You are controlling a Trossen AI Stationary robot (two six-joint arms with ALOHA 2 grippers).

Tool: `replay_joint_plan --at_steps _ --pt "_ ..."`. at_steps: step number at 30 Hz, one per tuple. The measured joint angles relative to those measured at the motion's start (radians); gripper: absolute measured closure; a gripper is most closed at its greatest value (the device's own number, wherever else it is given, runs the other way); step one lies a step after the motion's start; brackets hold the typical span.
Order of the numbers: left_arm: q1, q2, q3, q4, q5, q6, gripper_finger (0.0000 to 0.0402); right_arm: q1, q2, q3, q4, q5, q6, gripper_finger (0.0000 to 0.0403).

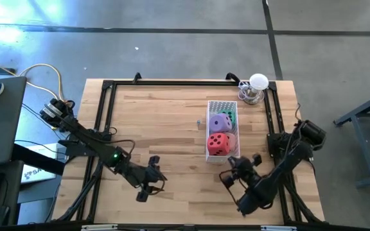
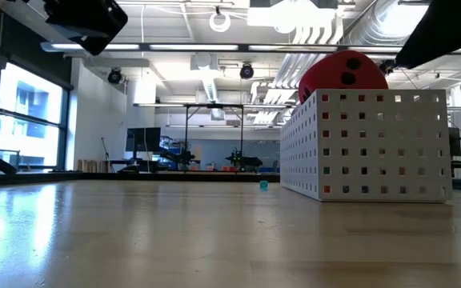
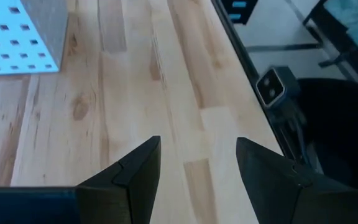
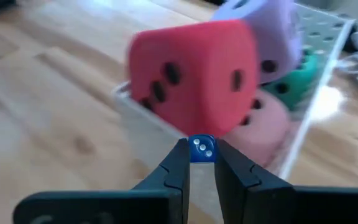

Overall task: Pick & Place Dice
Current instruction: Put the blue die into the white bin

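- The right hand (image 4: 199,163) hovers over the desk (image 1: 172,128) just beside the near end of the white perforated basket (image 1: 212,154), its fingers narrowed onto a tiny blue die (image 4: 201,148) with white pips
- The red die (image 4: 191,78) sits on top in the basket's near end, right in front of that hand and tipped over the rim; the tiny blue die is seen against its lower edge
- The purple die (image 4: 269,37) lies behind the red one, farther from the hand; the green die (image 4: 297,78) is at the basket's far end, and the pink die (image 4: 266,127) lies low under the red one
- From above, the basket stands right of the desk's centre with the red die (image 1: 219,144) and purple die (image 1: 221,122) uppermost
- The left hand (image 3: 197,168) waits well apart, over bare wood near the desk's front edge, fingers parted about halfway and holding nothing
- A tiny teal bead (image 2: 263,185) lies on the desk left of the basket in the low view
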Motion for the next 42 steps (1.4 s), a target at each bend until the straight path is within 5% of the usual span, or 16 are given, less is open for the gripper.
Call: replay_joint_plan --at_steps 6,20,36,42 --pt "0.002 0.000 0.001 0.039 0.000 -0.001 0.0199 -0.055 0.000 0.000 -0.152 -0.125 0.104 0.0365" --pt "0.002 0.000 0.001 0.046 -0.004 0.076 0.0199 -0.177 0.000 0.000 -0.140 -0.202 -0.051 0.0341" --pt "0.002 0.000 0.001 0.046 -0.005 0.081 0.0199 -0.176 0.000 0.000 -0.147 -0.226 -0.062 0.0149" --pt "0.002 0.000 0.000 0.046 -0.006 0.132 0.0199 -0.176 0.000 0.000 -0.148 -0.241 -0.062 0.0120"
